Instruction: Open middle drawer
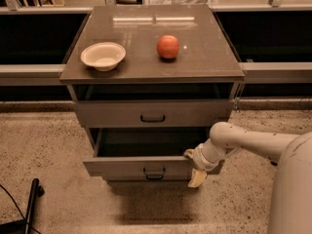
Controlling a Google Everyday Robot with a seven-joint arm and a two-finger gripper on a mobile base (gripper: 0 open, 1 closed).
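The middle drawer (122,167) is grey with a small dark loop handle (154,172). It stands pulled well out of the cabinet, and its dark inside shows. My gripper (194,165) is at the right end of the drawer's front, against its top edge, with my white arm (253,143) reaching in from the right. The drawer above it (152,113) sits nearly flush, with a dark gap under the tabletop. The lowest drawer is mostly hidden under the open one.
A cream bowl (103,56) and a red apple (168,47) sit on the cabinet's brown top (204,57). A dark pole and cable (29,204) lie on the speckled floor at the lower left. Dark shelving runs behind on both sides.
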